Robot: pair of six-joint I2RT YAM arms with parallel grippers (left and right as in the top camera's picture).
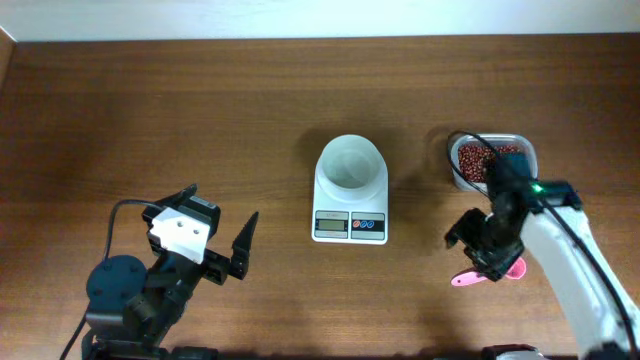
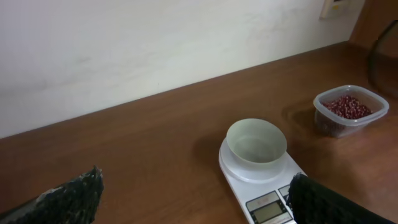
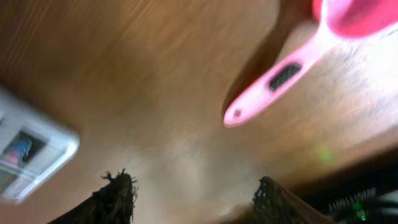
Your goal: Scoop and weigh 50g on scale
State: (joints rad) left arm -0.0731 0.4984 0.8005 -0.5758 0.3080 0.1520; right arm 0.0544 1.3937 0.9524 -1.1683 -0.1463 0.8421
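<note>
The white scale [image 1: 350, 224] stands mid-table with a round white bowl [image 1: 350, 165] on top, and the bowl looks empty. A pink scoop [image 1: 463, 278] lies flat on the wood to the right of the scale. My right gripper [image 1: 484, 252] hovers right over it. In the right wrist view the scoop [image 3: 280, 78] lies beyond the fingers [image 3: 118, 190]. That gripper [image 3: 196, 186] is open with only bare table between its jaws. My left gripper [image 1: 222, 215] rests at the left, wide open and empty, and faces the scale [image 2: 267, 202].
A clear tub of red beans [image 1: 472, 158] sits at the back right, partly under my right arm, and it also shows as the tub [image 2: 349, 110] in the left wrist view. A pale wall runs behind the table's far edge.
</note>
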